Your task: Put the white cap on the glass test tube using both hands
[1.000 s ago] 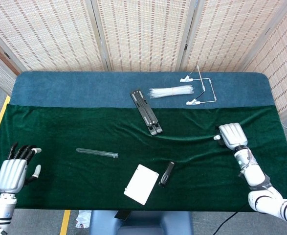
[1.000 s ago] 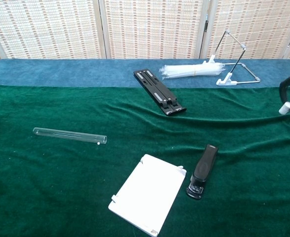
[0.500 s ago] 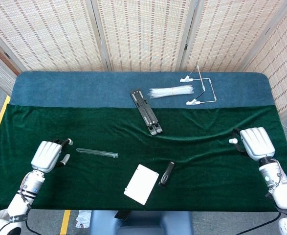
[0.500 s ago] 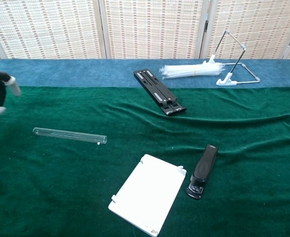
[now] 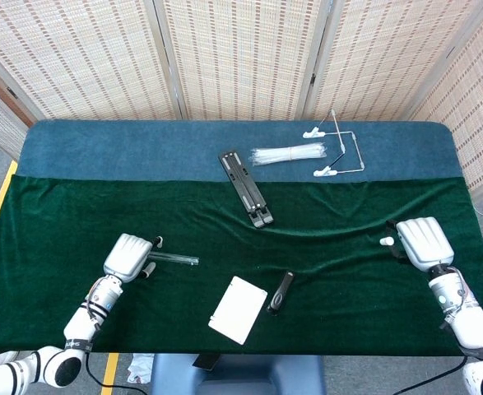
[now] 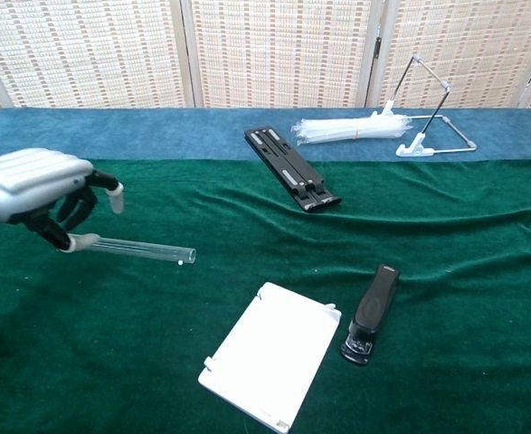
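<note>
Your left robot hand [image 6: 32, 188] hung at the left edge of the chest view, fingers curled loosely down over the closed end of the glass test tube [image 6: 138, 249]; whether a fingertip actually touched the glass could not be told, and nothing was gripped. The tube lay flat on the green cloth of the worktop [image 5: 348, 280] in the lower left of the head view, its long axis running nearly left to right across the frame, with the open mouth pointing right and slightly toward the bottom edge. Bare cloth lay all around it, the white card [image 6: 270, 354] and the black stapler [image 6: 371, 313] sitting well apart toward the lower middle. Your right robot hand [image 5: 422, 243] sat near the right edge of the head view, close to the worktop's side, and a small white cap [image 5: 387, 241] showed at its fingertips, apparently pinched there. Along the upper part of the frame, well clear of both hands, lay the black folding stand [image 5: 245, 188], the bundle of clear plastic [image 5: 289, 154] and the wire rack [image 5: 340, 152].
</note>
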Controlling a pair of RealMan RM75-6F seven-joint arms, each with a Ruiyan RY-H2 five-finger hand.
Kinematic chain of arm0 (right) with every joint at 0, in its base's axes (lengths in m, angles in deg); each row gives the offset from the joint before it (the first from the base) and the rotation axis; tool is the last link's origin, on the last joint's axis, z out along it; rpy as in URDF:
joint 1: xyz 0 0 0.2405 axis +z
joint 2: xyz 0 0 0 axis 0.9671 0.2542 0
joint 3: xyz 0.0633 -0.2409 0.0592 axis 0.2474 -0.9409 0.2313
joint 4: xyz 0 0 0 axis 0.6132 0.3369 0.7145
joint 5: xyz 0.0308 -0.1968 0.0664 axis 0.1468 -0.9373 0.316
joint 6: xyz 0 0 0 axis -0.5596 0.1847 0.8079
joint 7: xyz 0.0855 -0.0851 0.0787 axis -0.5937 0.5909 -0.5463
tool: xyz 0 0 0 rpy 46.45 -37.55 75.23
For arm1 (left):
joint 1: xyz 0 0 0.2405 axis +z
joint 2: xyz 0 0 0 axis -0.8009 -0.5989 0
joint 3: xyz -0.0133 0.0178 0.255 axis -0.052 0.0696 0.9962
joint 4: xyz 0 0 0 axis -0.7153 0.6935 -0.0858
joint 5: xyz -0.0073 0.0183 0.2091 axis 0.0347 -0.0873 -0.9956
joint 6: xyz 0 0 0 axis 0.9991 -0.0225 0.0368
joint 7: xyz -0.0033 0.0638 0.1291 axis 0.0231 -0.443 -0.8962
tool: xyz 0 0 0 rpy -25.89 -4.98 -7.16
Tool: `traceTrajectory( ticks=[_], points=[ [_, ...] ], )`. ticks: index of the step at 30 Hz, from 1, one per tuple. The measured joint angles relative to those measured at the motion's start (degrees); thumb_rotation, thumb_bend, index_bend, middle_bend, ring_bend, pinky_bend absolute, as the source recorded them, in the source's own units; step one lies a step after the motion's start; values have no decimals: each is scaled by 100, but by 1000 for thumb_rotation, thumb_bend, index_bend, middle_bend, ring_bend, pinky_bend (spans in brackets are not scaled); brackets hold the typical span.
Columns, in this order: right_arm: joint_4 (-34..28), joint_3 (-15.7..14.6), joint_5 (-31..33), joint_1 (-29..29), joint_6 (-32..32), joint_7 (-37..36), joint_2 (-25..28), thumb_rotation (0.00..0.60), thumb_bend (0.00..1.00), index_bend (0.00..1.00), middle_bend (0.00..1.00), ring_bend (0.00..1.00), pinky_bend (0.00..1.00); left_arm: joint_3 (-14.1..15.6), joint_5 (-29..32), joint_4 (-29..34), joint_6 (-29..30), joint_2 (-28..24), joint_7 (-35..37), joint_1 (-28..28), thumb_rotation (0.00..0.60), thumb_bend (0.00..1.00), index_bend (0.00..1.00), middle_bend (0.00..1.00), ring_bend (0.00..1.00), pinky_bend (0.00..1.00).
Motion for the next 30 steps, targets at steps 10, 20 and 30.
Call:
traceTrajectory(
  ticks=[10, 20, 30],
  points=[
    [178, -29, 37, 41, -123, -99, -97, 600, 648, 673, 1000, 1000, 1000, -44, 712, -367, -63, 653, -499, -333, 600, 378, 450, 817, 710, 809],
    [355, -53, 9, 54, -197, -266, -170, 600, 649, 675, 1000, 1000, 1000, -52, 1244, -695, 80, 873, -722, -467, 600, 366, 489, 826, 718, 809],
    [411, -62, -8, 60, -215, -322, -196, 600, 649, 676, 1000, 1000, 1000, 31, 1428, -823, 116, 941, -693, -542, 600, 365, 498, 826, 719, 809]
  ],
)
